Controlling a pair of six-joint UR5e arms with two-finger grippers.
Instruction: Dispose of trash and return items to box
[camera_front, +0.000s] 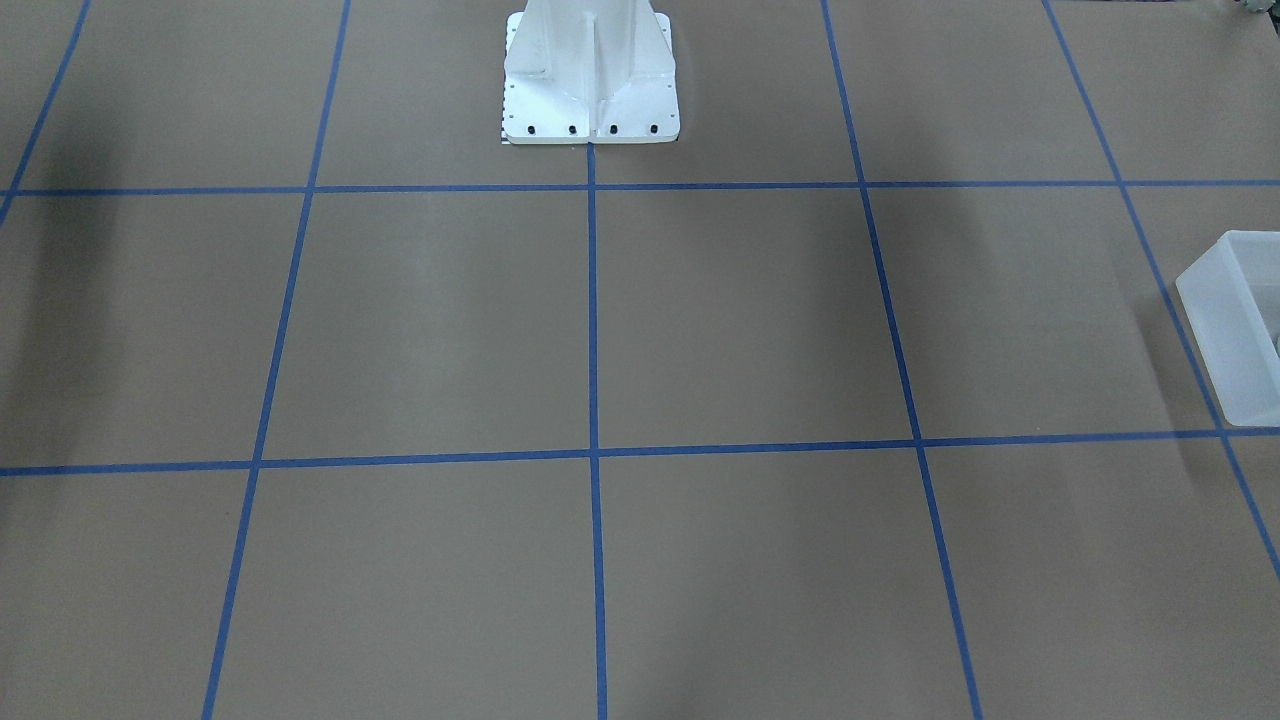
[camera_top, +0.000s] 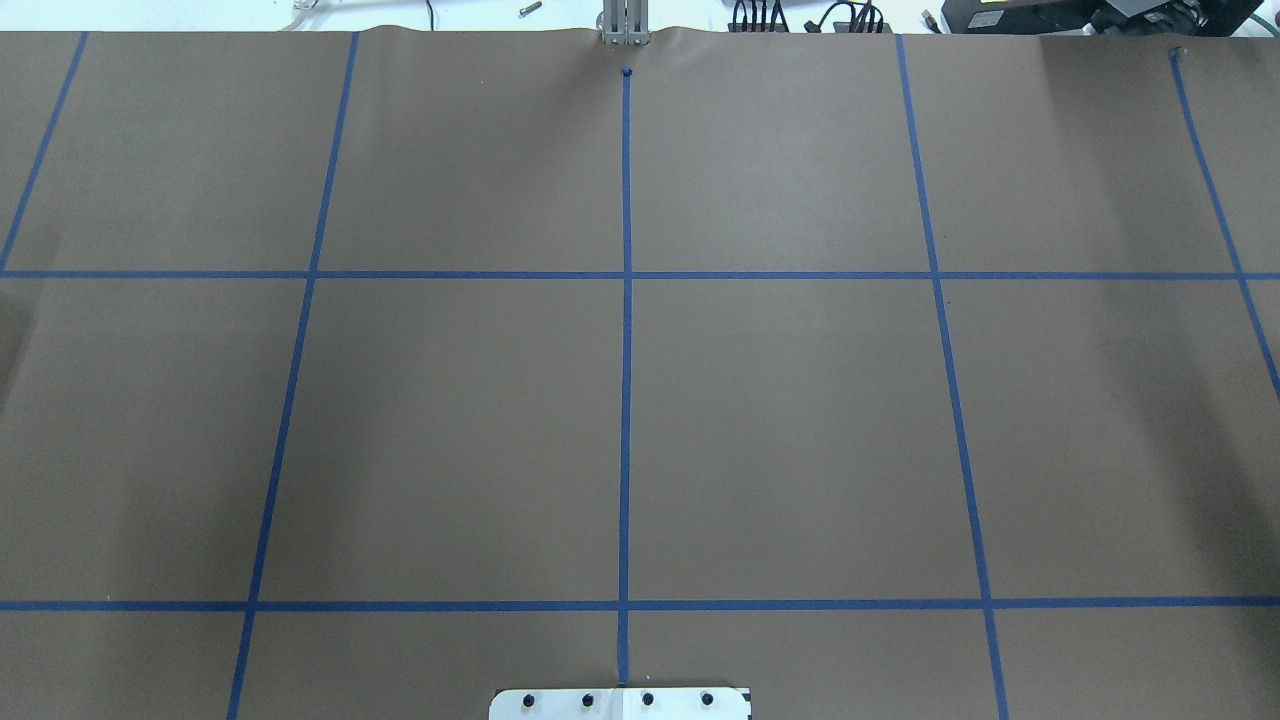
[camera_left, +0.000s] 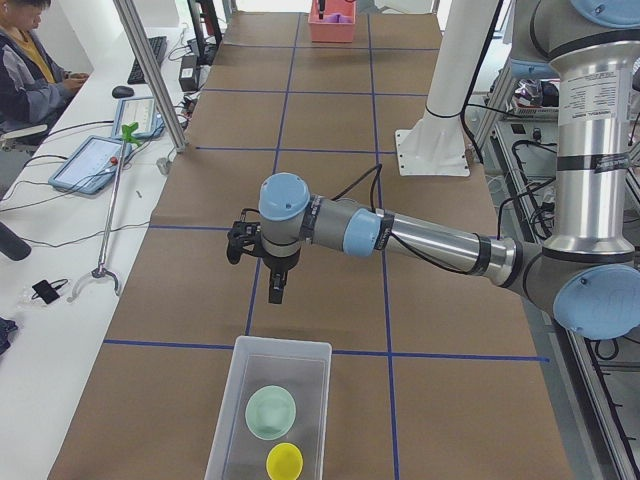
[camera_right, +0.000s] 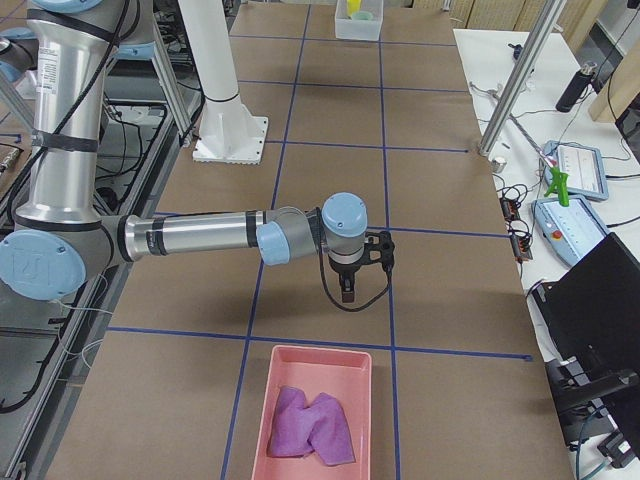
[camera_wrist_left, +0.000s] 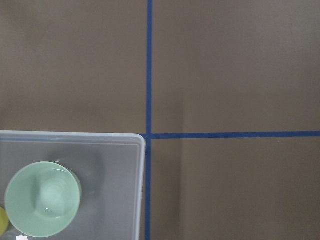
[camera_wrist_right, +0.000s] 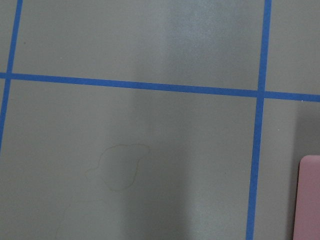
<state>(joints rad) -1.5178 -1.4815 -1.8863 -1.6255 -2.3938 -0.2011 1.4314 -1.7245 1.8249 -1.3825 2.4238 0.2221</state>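
The box (camera_left: 262, 372) is a frosted-white bin at the table's end on my left. The pale mint-green bowl (camera_left: 271, 412) and the yellow cup (camera_left: 284, 460) sit upright inside it. The left wrist view looks down on the box corner (camera_wrist_left: 115, 145), the bowl (camera_wrist_left: 42, 199) and a sliver of the cup (camera_wrist_left: 2, 220). My left gripper (camera_left: 275, 292) hangs above the table just short of the box. My right gripper (camera_right: 346, 290) hangs above the table short of a pink tray (camera_right: 345, 365) that holds crumpled purple material (camera_right: 312, 425). Whether either gripper is open or shut cannot be told.
The white robot base (camera_front: 590, 90) stands at the table's middle rear. Brown paper with blue tape lines (camera_top: 625, 350) covers the table. An operator (camera_left: 30, 60) sits at a side bench with tablets and a grabber tool (camera_left: 110, 220). The pink tray's edge (camera_wrist_right: 310, 200) shows in the right wrist view.
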